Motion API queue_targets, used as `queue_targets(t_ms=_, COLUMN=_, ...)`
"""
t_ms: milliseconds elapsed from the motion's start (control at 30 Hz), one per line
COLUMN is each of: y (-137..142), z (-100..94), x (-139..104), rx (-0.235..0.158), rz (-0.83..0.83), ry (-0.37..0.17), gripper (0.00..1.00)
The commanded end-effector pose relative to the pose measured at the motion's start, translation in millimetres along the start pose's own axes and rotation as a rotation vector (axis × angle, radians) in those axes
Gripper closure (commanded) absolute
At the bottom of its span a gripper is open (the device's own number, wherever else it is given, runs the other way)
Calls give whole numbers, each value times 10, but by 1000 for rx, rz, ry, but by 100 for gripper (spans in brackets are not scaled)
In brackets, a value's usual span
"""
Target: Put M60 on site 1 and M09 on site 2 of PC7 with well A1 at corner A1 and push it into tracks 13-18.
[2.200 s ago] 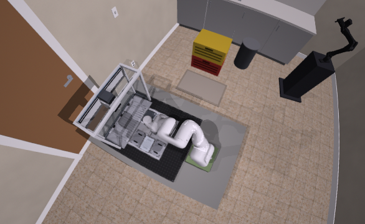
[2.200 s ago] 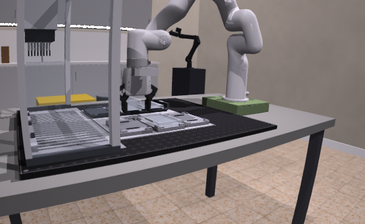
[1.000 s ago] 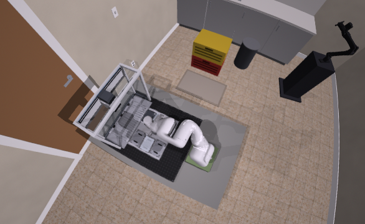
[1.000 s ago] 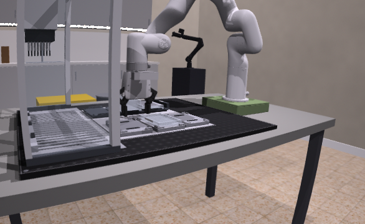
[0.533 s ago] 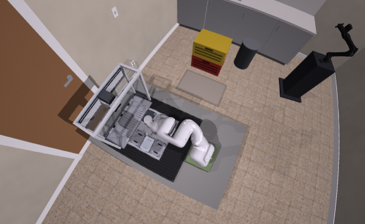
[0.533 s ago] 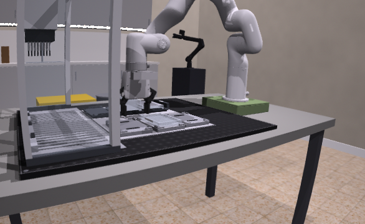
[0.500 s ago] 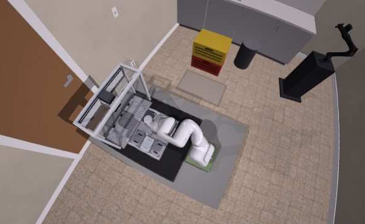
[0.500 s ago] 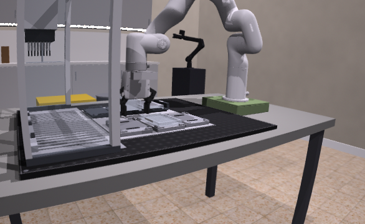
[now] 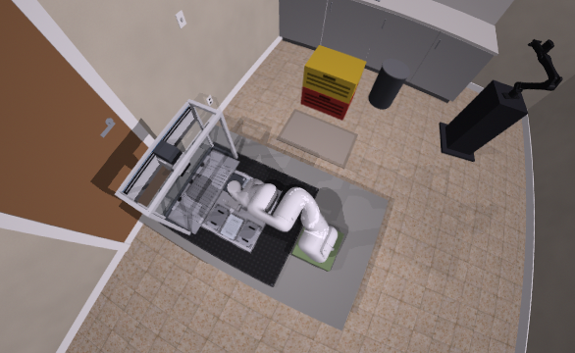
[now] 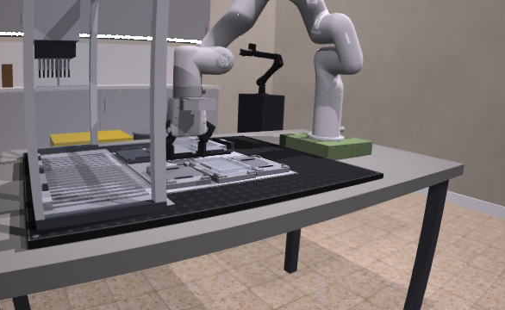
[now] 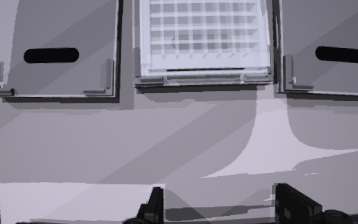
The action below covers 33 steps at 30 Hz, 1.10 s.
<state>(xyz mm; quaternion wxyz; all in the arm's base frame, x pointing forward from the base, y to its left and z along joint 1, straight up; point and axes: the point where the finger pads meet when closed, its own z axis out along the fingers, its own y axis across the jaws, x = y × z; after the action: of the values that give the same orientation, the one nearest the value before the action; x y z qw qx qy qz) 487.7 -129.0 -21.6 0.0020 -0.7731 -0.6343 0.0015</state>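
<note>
My gripper [image 10: 186, 154] [image 11: 220, 204] is open, pointing down low over the apron [image 11: 80, 140], with nothing between its fingers. M06 [image 9: 232, 226] [image 10: 223, 165] [image 11: 204, 37] sits in the middle nest. The nest at the left [image 11: 60, 30] and the nest at the right [image 11: 330, 27] of the wrist view are empty. The carrier PC7 [image 9: 239, 177] [image 10: 134, 154] lies on the apron by the rails [image 10: 90, 176], partly hidden by the arm. Pale labware [image 10: 189, 143] shows behind my fingers toward its handle; I cannot tell M60 from M09, or their seating. The track lamps cannot be made out.
A frame with upright posts [image 10: 158, 108] stands around the rails, close to the nests. A pipetting head [image 10: 55, 49] hangs over the rails. The arm's green base block [image 10: 347, 148] stands at the table's far end.
</note>
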Motion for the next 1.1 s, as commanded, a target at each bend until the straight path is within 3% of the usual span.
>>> queue_targets(t_ms=0, y=15, z=-15, x=-18, rx=-4, rz=0, ry=2, gripper=0)
queue_targets(t_ms=1067, y=15, z=-15, x=-158, rx=-4, rz=0, ry=2, gripper=0)
